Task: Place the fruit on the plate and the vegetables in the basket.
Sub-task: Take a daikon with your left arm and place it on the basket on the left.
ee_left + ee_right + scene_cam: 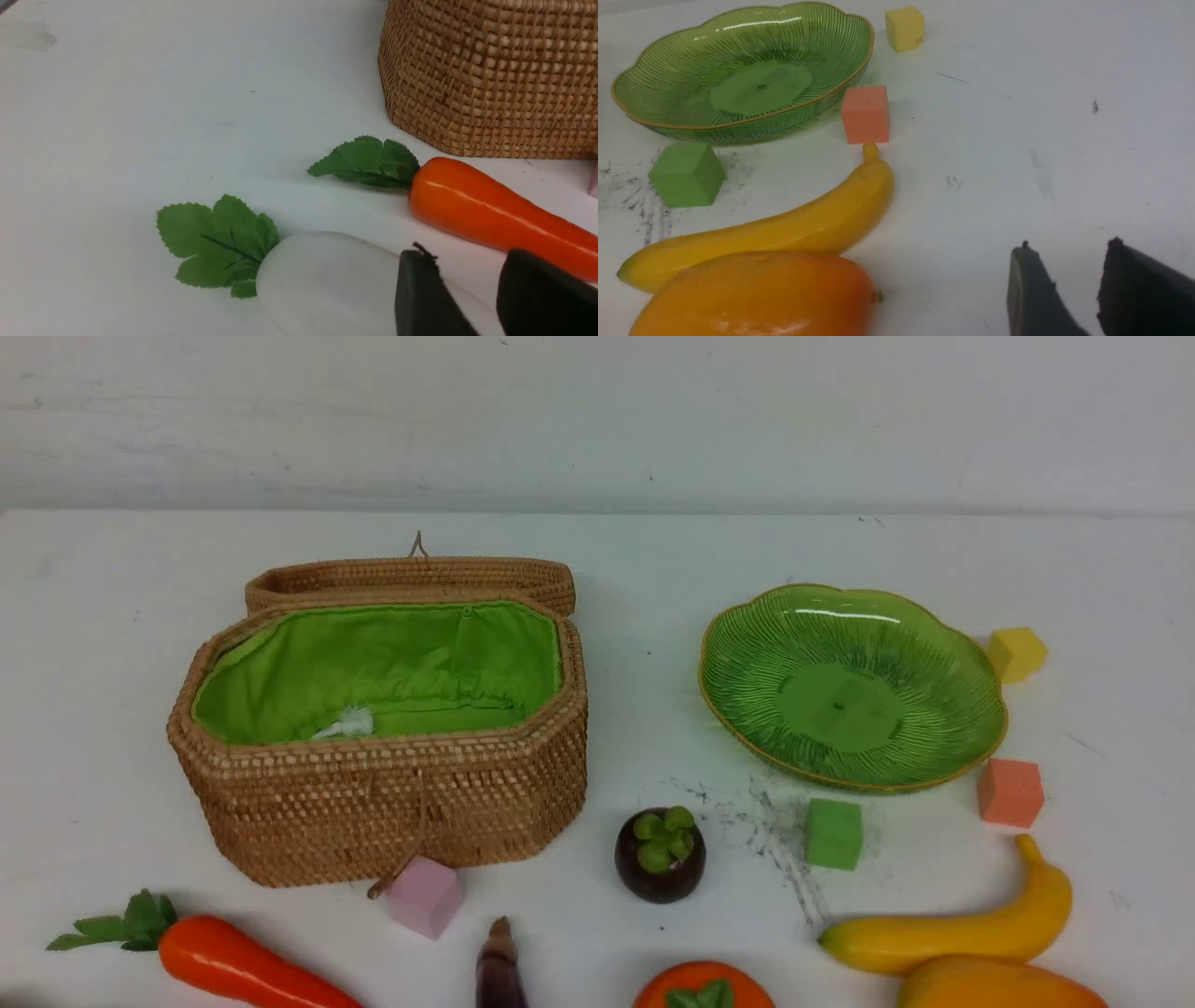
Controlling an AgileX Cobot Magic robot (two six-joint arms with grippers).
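The woven basket (392,803) stands open at the left with its green lining showing. The green plate (747,709) is empty at the right. The mangosteen (659,854), banana (952,929), mango (999,985), persimmon (705,991), eggplant (499,975) and carrot (233,963) lie along the near table. The white radish (322,275) shows only in the left wrist view, beside the carrot (490,214). My left gripper (467,254) is open and empty, just over the radish's side. My right gripper (1069,247) is open and empty over bare table, apart from the banana (784,228) and mango (756,294).
Foam cubes lie about: pink (425,896) against the basket front, green (834,833), orange (1009,791) and yellow (1016,654) around the plate. The basket lid (411,577) lies open behind. A small white scrap (345,723) lies in the lining.
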